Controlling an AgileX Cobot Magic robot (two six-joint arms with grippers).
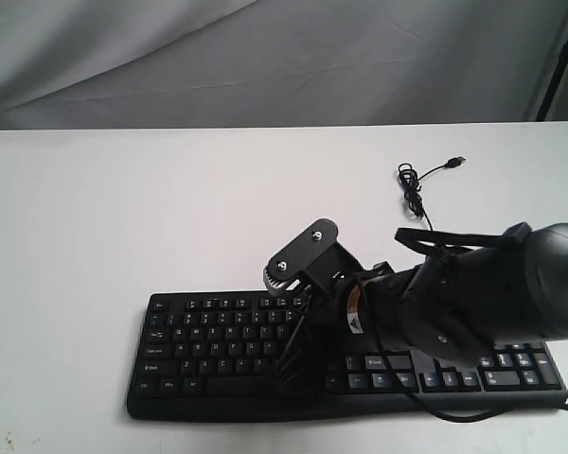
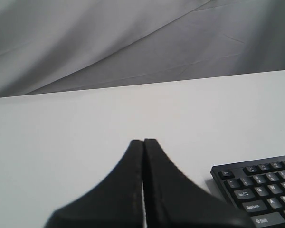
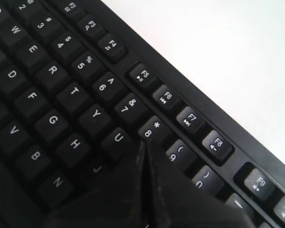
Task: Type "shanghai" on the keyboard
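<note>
The black keyboard (image 1: 208,331) lies along the front of the white table, its thin cable (image 1: 415,194) coiled behind it. My right gripper (image 1: 292,369) reaches in from the right and points down onto the letter keys near the keyboard's middle. In the right wrist view the right gripper (image 3: 143,144) is shut with nothing in it; its tips sit between U, 8 and 9 and hide the key there. My left gripper (image 2: 143,141) is shut and empty over bare table, left of the keyboard's (image 2: 261,190) Esc corner. The left gripper does not show in the exterior view.
The right arm's bulky black body (image 1: 492,293) covers the keyboard's right-middle part. The cable's USB plug (image 1: 459,161) lies loose at the back right. A grey cloth (image 1: 265,57) hangs behind the white table (image 1: 123,208), and a black pole (image 1: 559,57) stands at the far right.
</note>
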